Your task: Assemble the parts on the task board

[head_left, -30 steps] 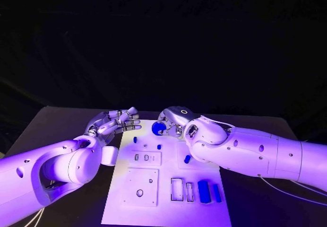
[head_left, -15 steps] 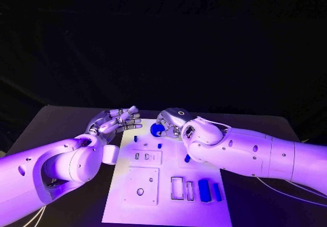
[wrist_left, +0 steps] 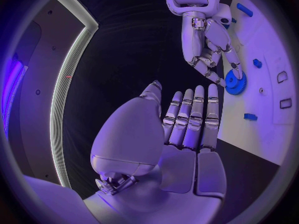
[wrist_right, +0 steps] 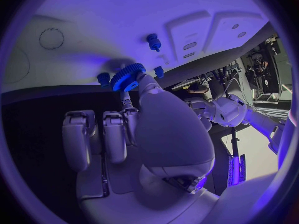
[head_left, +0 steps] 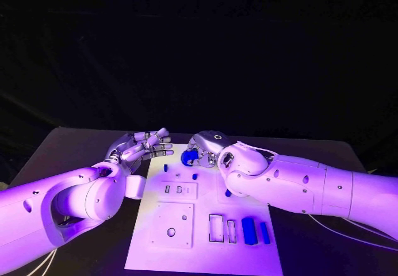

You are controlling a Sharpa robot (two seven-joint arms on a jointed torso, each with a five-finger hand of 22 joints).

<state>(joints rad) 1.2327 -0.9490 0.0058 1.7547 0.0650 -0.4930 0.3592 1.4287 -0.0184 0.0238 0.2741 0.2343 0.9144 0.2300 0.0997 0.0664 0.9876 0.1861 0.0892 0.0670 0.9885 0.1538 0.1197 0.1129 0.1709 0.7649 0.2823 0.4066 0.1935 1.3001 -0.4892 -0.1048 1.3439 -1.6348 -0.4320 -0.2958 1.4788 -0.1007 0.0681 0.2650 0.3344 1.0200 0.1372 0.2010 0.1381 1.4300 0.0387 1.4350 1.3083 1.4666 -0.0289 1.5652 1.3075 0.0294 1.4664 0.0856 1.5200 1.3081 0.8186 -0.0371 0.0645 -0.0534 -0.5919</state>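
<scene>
Right hand (head_left: 209,148) pinching blue gear (head_left: 190,156), held just above far end of task board (head_left: 199,241) | left hand (head_left: 141,147) beside board's far left corner, fingers apart, holding nothing | small blue parts (head_left: 248,231) lying on board | black bench (head_left: 67,155) underneath

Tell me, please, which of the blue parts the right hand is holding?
The round blue toothed gear, pinched in the right hand above the white task board's far end; the other blue parts are small pegs and bars lying on the board.
</scene>
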